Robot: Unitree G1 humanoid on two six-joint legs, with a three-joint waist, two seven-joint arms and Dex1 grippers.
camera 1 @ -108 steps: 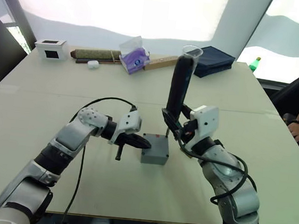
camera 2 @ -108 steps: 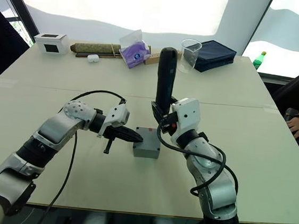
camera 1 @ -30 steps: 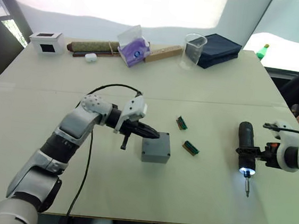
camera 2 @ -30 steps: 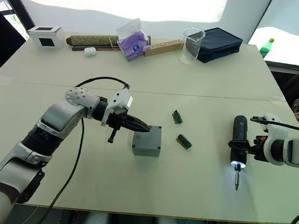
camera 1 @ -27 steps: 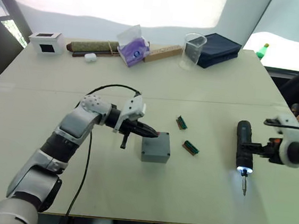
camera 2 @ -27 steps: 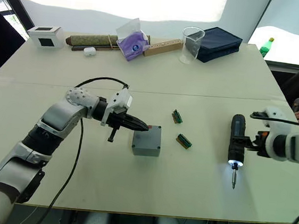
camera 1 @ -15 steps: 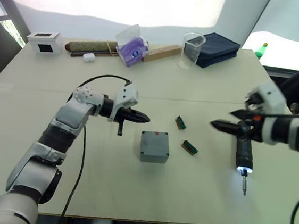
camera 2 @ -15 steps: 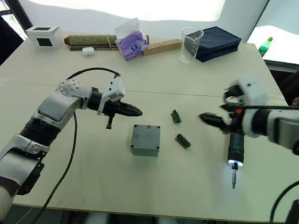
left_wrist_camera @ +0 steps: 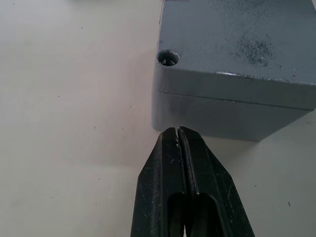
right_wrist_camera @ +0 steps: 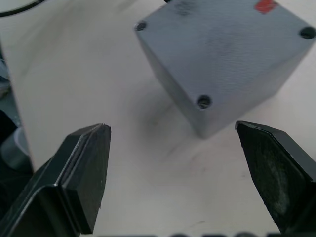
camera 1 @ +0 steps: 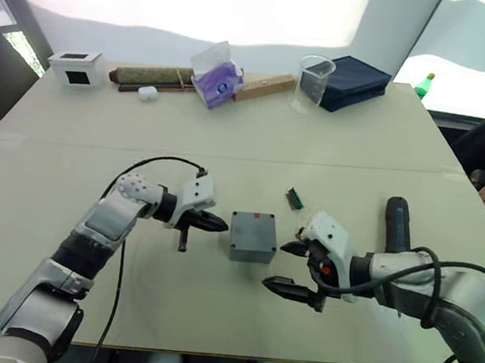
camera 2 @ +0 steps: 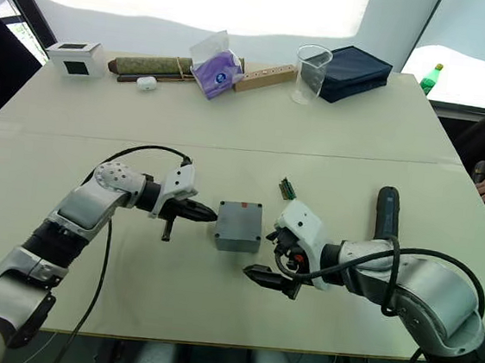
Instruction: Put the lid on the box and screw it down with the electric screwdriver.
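Left eye view: the box (camera 1: pixel 252 237) sat on the table (camera 1: pixel 82 139) with the lid (camera 1: pixel 252 227) already on top, a small red mark near its far edge. The left gripper (camera 1: pixel 221 224) lay just beside the box on its left, fingers pressed together and empty. The right gripper (camera 1: pixel 298 270) was low and near the box on its right, jaws spread wide with nothing between them. The screwdriver (camera 1: pixel 396 222) lay flat on the table, well apart from the box, behind the right forearm. A second earlier that gripper had been out at the right laying the lit screwdriver down; half a second earlier it was lifting clear of it. It had since swung in toward the box.

Right eye view: a small green part (camera 2: pixel 287 187) lay beyond the box; a cup (camera 2: pixel 312 67) and a navy case (camera 2: pixel 353 67) stood at the far edge.

Left wrist view: the closed fingers (left_wrist_camera: pixel 185 197) pointed at the box's side wall, almost touching, just below the seam where the lid met the box. One corner hole faced up.

Right wrist view: the open fingers (right_wrist_camera: pixel 74 177) framed a box corner. Three corner holes showed, recessed.

With the driver put down and both grippers at the box, screwing looked paused or done; probably the box was to be checked or moved.
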